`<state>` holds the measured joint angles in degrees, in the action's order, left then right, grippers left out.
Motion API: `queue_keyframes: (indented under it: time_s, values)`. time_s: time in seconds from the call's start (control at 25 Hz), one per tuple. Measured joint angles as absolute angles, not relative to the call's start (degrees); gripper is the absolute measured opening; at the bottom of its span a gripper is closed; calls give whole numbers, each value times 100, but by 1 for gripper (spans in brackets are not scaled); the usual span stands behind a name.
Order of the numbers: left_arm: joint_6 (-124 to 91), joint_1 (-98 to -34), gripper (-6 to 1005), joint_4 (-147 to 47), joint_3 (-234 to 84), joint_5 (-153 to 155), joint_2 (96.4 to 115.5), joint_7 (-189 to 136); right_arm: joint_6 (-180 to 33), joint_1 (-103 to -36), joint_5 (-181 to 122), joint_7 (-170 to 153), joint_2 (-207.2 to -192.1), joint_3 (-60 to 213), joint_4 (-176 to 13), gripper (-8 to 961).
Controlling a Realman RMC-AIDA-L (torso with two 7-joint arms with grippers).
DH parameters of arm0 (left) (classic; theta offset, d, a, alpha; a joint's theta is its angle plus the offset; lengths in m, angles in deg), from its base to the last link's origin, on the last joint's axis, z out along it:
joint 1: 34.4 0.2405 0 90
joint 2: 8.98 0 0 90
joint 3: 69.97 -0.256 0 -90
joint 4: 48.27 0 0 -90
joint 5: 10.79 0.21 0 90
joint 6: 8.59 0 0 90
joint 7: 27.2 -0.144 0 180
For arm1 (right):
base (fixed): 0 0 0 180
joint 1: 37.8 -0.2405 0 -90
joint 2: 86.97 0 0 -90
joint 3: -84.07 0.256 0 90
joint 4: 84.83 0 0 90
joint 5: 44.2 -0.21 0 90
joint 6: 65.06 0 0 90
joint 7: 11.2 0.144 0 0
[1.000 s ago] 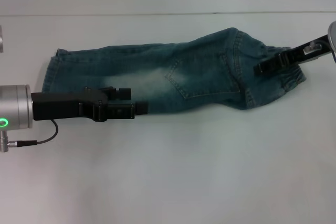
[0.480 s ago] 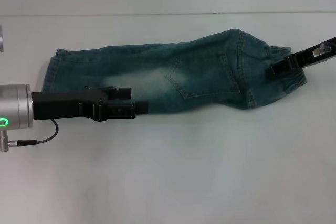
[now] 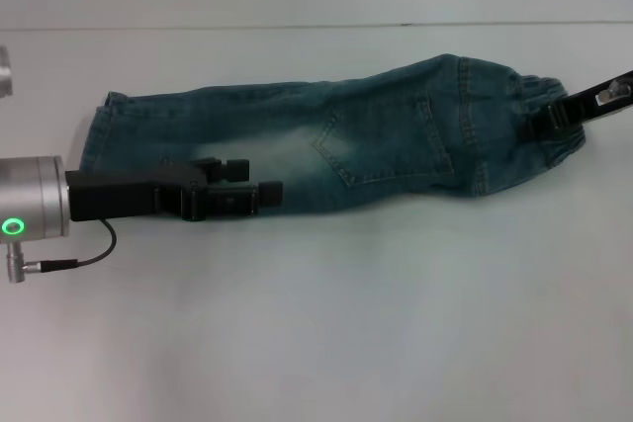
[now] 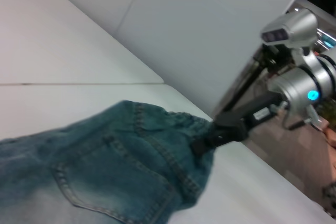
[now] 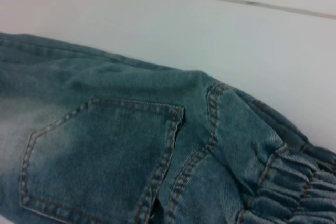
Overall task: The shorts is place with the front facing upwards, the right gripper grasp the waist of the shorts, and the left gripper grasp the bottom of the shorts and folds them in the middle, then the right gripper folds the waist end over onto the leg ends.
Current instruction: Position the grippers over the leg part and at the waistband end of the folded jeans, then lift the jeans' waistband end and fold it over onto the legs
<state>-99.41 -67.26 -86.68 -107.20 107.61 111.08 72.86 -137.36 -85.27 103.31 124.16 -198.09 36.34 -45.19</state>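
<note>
Blue denim shorts (image 3: 376, 140) lie folded lengthwise across the white table, leg ends to the left and the elastic waist to the right. A back pocket faces up (image 5: 100, 150). My right gripper (image 3: 542, 126) is closing on the waist at the far right end; the left wrist view shows the right gripper (image 4: 206, 141) pinching the bunched waistband of the shorts (image 4: 115, 177). My left gripper (image 3: 263, 177) hovers open over the near edge of the leg part, holding nothing.
The white table (image 3: 346, 323) stretches bare in front of the shorts. A seam in it runs just behind them. The right arm's silver wrist (image 4: 299, 85) stands beyond the table's right side.
The right gripper has pulled the waist to the right, drawing the shorts straighter and flatter. The left gripper has barely moved.
</note>
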Motion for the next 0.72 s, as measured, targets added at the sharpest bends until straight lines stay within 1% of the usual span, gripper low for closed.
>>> queue_keyframes:
  time_s: [0.2,0.32,0.4,0.44,0.56,0.72]
  values:
    - [-9514,-6792,876,-8557,-10703,10736,11243,7250,-14084,-8434,10287,12411,-19797,3664,-4214,165]
    - [-9183,-6885,858,-8533,-10710,10707,11436,6852,-14413,-8347,10279,12408,-19793,3703,-3953,150]
    - [-8872,-6980,791,-8400,-10766,10516,11533,6428,-14643,-8294,10276,12408,-19790,3769,-3776,140]
    - [-8656,-7052,757,-8223,-10825,10313,11546,6205,-14751,-8269,10275,12408,-19785,3810,-3707,135]
    - [-8040,-7278,657,-7630,-10906,9544,11542,5511,-15116,-8174,10276,12408,-19751,3996,-3492,125]
    - [-7284,-7516,563,-7026,-10900,8314,11557,4281,-15546,-8102,10232,12406,-19701,4349,-3361,118]
